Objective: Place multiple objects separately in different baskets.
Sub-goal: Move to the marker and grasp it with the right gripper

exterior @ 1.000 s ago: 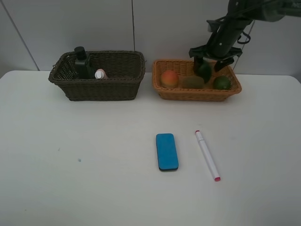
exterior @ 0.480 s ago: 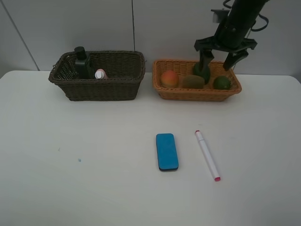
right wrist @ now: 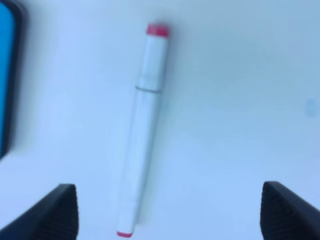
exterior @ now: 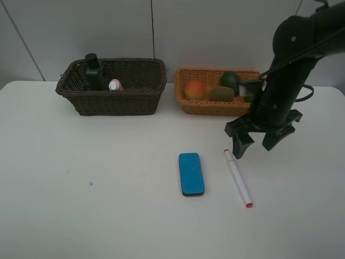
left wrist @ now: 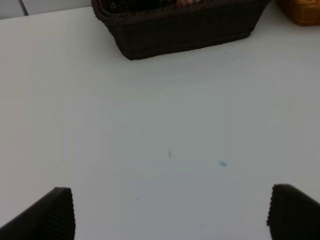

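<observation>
sorting looks split by kind. the dark basket (exterior: 118, 102) holds the pump bottle (exterior: 94, 73) and pink bottle (exterior: 115, 84), both at its left end. the tan basket (exterior: 215, 108) holds food: orange fruit (exterior: 194, 89), kiwi (exterior: 220, 94) and an avocado (exterior: 230, 80) close together. its right end is hidden by the arm. marker (exterior: 237, 178) and eraser (exterior: 191, 174) lie loose on the table (exterior: 81, 189), near each other but apart, in front of the tan basket.

right gripper (exterior: 253, 149) hangs above the table by the marker's basket-facing end, pointing down, jaws spread wide and empty. in the wrist view the marker lies between the jaws, nearer one of them, with its length crossing the line they close along. that seems the right line-up for pinching the barrel. not being food, it likely belongs in the dark basket.

left gripper (left wrist: 172, 217) is also wide open and empty. it sits over bare table in front of the dark basket, probably parked out of the way.
</observation>
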You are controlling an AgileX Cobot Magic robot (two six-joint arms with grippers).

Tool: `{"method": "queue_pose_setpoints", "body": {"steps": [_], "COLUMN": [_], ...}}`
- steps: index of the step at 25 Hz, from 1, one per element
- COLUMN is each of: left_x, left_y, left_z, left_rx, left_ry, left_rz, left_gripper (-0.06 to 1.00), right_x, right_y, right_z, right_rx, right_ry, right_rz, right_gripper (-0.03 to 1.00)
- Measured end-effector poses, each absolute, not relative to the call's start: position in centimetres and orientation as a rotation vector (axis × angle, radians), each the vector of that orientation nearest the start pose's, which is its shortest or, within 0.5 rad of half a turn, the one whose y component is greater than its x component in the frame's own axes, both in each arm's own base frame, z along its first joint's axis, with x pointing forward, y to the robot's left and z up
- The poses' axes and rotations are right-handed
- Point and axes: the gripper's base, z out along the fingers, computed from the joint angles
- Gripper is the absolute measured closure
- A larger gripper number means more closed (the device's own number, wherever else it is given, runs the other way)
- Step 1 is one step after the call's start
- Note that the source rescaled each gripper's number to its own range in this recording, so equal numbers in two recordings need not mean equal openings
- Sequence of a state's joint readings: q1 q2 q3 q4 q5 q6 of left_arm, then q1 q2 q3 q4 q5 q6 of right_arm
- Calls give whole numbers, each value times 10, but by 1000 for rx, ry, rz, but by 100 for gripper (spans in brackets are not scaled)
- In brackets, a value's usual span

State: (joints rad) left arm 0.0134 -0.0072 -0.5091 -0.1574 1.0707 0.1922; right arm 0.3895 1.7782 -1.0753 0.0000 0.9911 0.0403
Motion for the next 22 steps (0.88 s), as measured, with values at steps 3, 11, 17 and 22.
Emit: {"method": "queue_pose_setpoints", "body": {"steps": [3, 11, 17, 22], "left_x": [-8, -8, -8, -8], "left_y": [-13, -13, -13, -13], "left_z": [280, 280, 280, 280], "left_rx": [191, 191, 191, 191], "left_ry": [2020, 2020, 2020, 2020], "left_rz": [-58, -58, -58, -58], "left_gripper": [0, 0, 0, 0], "right_x": [275, 269, 266, 270], "right_y": [114, 117, 134, 136], "right_z": [154, 140, 137, 111], "right_rx": [-536, -492, -547, -578], "right_ry": [3127, 3072, 3033, 3060], "right_rz": [8, 72, 103, 65], "right_gripper": [7, 7, 7, 7]}}
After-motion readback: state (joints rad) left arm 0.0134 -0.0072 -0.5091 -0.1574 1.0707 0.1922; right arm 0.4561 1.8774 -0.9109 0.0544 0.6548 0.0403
